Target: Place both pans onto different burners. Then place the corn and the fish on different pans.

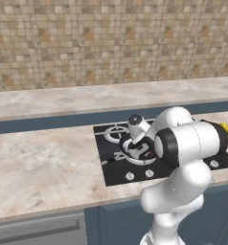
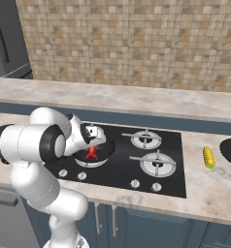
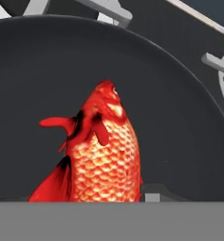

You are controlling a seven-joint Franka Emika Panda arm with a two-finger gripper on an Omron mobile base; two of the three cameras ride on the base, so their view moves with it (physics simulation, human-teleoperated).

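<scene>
Red-orange fish (image 3: 102, 155), pinched in the gripper (image 2: 91, 151) low at the hand view's centre, hangs just over the pan (image 3: 34, 80) on its burner, and letting go askew could tip it against the rim.

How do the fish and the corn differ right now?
The fish is red-orange and scaly; the corn is yellow with a greenish end. The fish sits over a black pan on a burner, at the gripper; the corn lies on the bare counter right of the cooktop. Both are small.
</scene>
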